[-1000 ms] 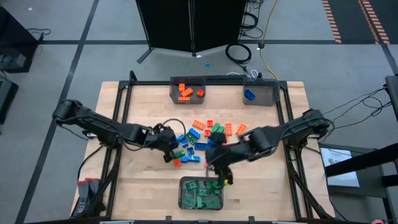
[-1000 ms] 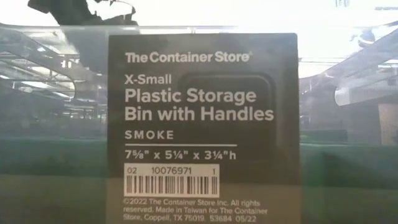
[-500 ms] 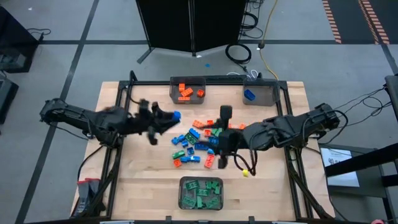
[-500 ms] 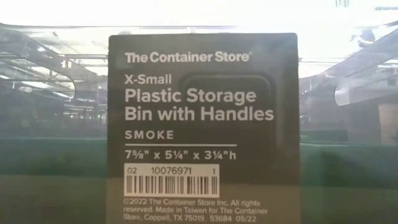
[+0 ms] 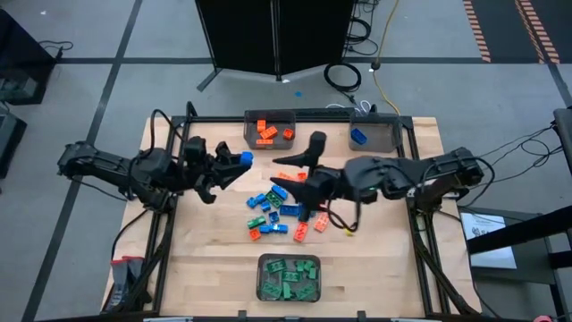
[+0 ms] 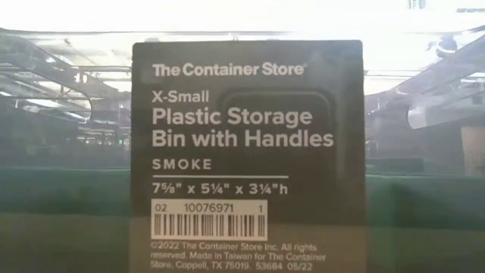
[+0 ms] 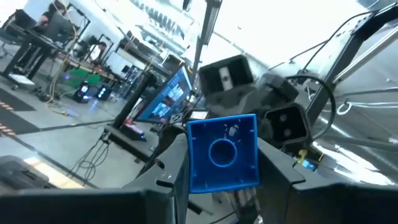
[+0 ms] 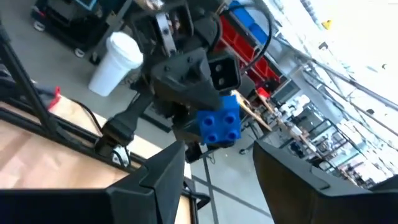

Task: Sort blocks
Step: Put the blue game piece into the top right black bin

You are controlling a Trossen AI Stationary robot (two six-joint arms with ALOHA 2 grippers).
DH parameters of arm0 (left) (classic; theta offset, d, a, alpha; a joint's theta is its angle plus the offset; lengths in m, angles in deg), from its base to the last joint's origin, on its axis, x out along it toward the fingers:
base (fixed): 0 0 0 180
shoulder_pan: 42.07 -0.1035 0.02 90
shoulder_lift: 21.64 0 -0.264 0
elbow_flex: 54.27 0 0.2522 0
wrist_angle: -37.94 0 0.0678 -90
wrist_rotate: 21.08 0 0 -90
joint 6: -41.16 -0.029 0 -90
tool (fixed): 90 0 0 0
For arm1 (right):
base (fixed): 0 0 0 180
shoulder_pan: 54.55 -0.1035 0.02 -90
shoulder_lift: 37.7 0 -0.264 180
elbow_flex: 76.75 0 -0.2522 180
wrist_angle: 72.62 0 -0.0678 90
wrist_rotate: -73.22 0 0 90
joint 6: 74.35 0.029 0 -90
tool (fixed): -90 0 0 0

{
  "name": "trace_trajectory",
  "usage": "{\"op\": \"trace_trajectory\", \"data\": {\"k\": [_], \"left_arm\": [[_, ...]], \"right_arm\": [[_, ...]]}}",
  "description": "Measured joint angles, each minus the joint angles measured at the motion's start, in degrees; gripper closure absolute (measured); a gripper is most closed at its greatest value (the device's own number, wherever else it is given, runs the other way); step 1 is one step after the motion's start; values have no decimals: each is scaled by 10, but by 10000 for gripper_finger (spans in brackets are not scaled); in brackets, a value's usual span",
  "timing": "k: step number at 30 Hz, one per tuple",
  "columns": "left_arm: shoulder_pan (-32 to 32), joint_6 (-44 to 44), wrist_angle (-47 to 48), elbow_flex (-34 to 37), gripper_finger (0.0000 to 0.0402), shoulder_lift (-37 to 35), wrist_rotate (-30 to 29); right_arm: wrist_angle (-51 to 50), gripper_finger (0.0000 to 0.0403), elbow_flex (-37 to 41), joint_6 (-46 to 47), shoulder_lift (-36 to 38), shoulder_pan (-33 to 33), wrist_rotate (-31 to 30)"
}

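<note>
A small blue block (image 5: 243, 158) is raised above the table's left middle, and my left gripper (image 5: 234, 163) is shut on it. In the left wrist view the blue block (image 7: 222, 152) shows its hollow underside. In the right wrist view its studs (image 8: 219, 121) face my right arm. My right gripper (image 5: 293, 174) hangs over the far side of the pile, open and with nothing in it, its fingers (image 8: 168, 168) pointing at the left gripper. Loose blue, green and orange blocks (image 5: 277, 210) lie in a pile at the table's middle. My left gripper pinches the blue block by two opposite sides (image 7: 191, 163) between its two fingers. The fingers lie roughly level and point toward the table's right. The block is lifted clear of the table, studs facing away from the wrist and hollow underside toward it.
At the far edge stand a bin holding orange blocks (image 5: 270, 130) and a bin holding a blue block (image 5: 374, 134). A bin of green blocks (image 5: 289, 277) stands at the near edge. That bin's label (image 6: 246, 152) fills the low view.
My left gripper has risen from the pile with the blue block, gone toward the far left and tipped from pointing down to about level. My right gripper has risen from over the green bin, gone toward the far edge and turned to level, facing the left gripper.
</note>
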Motion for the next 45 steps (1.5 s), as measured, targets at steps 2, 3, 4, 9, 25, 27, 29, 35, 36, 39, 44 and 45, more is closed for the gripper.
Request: {"op": "trace_trajectory", "data": {"k": [2, 3, 4, 9, 25, 27, 29, 35, 36, 39, 44, 45], "left_arm": [[-1, -2, 1, 0, 279, 3, 0], [-1, -2, 1, 0, 279, 5, 0], [-1, -2, 1, 0, 279, 7, 0], [-1, -4, 0, 0, 279, 10, 0], [-1, -4, -9, 0, 279, 11, 0], [-1, -4, -9, 0, 279, 11, 0], [0, -4, -9, 0, 279, 11, 0], [-1, -4, -13, 0, 279, 11, 0], [0, -4, -13, 0, 279, 11, 0], [-1, -4, -15, 0, 279, 13, 0], [-1, -3, -23, 0, 279, 27, 0], [-1, -1, -26, 0, 279, 30, 0]], "right_arm": [[8, 208, 0, 5, -12, 10, -1], [11, 200, 0, 7, -17, 14, -1], [11, 189, 0, 6, -21, 16, -2], [54, 125, 1, -4, -38, 22, -5], [105, 89, 1, -11, -63, 45, 43], [116, 89, 2, -12, -63, 48, 44], [136, 89, 1, -12, -64, 52, 43], [147, 90, 1, -15, -67, 61, 62], [148, 90, 1, -13, -67, 63, 71], [155, 90, 1, -9, -71, 67, 77], [152, 114, 1, -12, -72, 71, 79], [152, 123, 1, -12, -72, 72, 77]]}}
